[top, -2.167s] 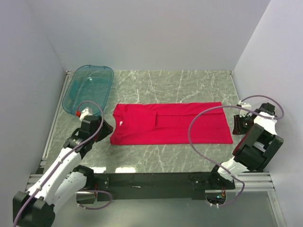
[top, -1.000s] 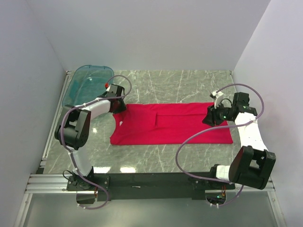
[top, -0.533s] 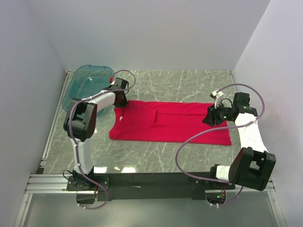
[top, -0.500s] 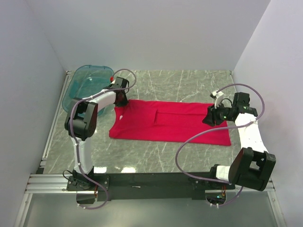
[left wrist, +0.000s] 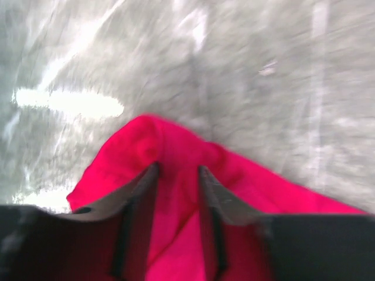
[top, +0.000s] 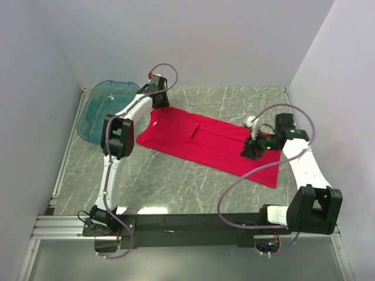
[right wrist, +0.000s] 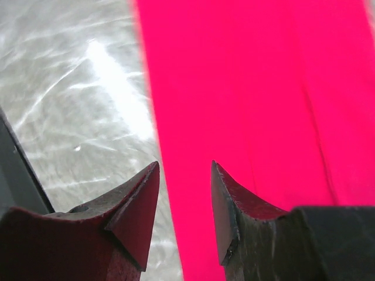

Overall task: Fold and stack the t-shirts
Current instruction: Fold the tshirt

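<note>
The red t-shirt (top: 205, 143) lies as a long folded strip, slanting from far left to near right on the marble table (top: 176, 190). My left gripper (top: 159, 107) is at its far left corner. In the left wrist view that gripper (left wrist: 179, 168) has its jaws a little apart, with a raised bunch of the t-shirt (left wrist: 140, 140) between and beyond them, loose rather than squeezed. My right gripper (top: 249, 151) stands over the strip's right part. In its wrist view it (right wrist: 184, 165) is open, straddling the long edge of the t-shirt (right wrist: 246, 88).
A translucent teal tub (top: 102, 108) stands at the far left, just left of my left arm. White walls close the table at the back and both sides. The dark base rail (top: 187, 225) runs along the near edge.
The left gripper moved toward the back wall and dragged the shirt's left end with it, so the strip now slants. The right gripper shifted well to the left and rose. The left jaws closed, then parted again.
</note>
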`<action>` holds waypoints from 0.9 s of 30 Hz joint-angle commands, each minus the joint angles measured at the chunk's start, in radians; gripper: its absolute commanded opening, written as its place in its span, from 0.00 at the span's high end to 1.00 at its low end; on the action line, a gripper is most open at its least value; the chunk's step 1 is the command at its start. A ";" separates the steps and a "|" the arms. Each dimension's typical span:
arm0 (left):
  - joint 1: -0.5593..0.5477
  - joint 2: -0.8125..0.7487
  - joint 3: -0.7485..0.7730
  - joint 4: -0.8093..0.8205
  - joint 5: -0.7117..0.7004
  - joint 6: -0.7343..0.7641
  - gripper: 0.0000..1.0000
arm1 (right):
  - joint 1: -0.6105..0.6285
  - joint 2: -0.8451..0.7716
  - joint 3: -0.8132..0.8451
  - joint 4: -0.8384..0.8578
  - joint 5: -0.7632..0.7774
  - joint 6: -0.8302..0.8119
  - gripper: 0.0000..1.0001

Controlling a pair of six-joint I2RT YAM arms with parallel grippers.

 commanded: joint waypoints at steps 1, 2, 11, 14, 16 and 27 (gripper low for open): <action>0.006 -0.109 0.049 0.074 0.077 0.051 0.59 | 0.150 -0.013 -0.018 -0.060 -0.052 -0.224 0.53; 0.006 -0.143 0.026 0.103 0.086 0.060 0.54 | 0.202 -0.029 -0.037 -0.033 -0.036 -0.227 0.52; 0.006 -0.705 -0.447 0.318 0.145 0.103 0.45 | 0.785 0.120 -0.111 0.473 0.578 0.165 0.47; 0.012 -0.974 -0.699 0.375 0.070 0.100 0.27 | 0.854 0.248 -0.017 0.501 0.715 0.252 0.46; 0.029 -1.168 -0.864 0.370 0.041 0.076 0.19 | 0.876 0.292 0.027 0.518 0.764 0.280 0.46; 0.082 -1.783 -1.315 0.113 0.068 -0.099 0.08 | 0.949 0.454 0.041 0.526 0.861 0.334 0.49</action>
